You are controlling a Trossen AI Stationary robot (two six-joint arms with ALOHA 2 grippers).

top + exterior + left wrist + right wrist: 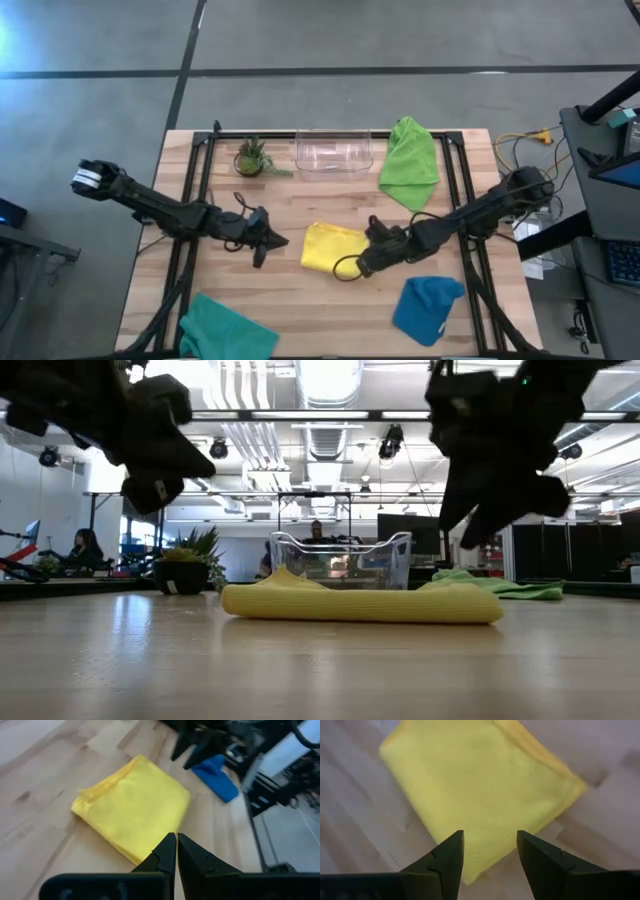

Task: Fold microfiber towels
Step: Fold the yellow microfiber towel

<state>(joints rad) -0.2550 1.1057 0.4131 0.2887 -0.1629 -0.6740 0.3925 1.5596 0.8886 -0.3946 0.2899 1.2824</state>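
A folded yellow towel lies flat at the table's middle, also seen in the low view. My right gripper hovers open above the yellow towel's near right edge, clear of it. My left gripper is shut and holds nothing, in the air just left of the yellow towel. A lime green towel lies crumpled at the far right. A blue towel sits near the right front, and a teal towel at the left front edge.
A clear plastic bin stands at the far middle, with a small potted plant to its left. Black frame rails run along the table's left and right sides. Bare wood lies between the yellow towel and the front edge.
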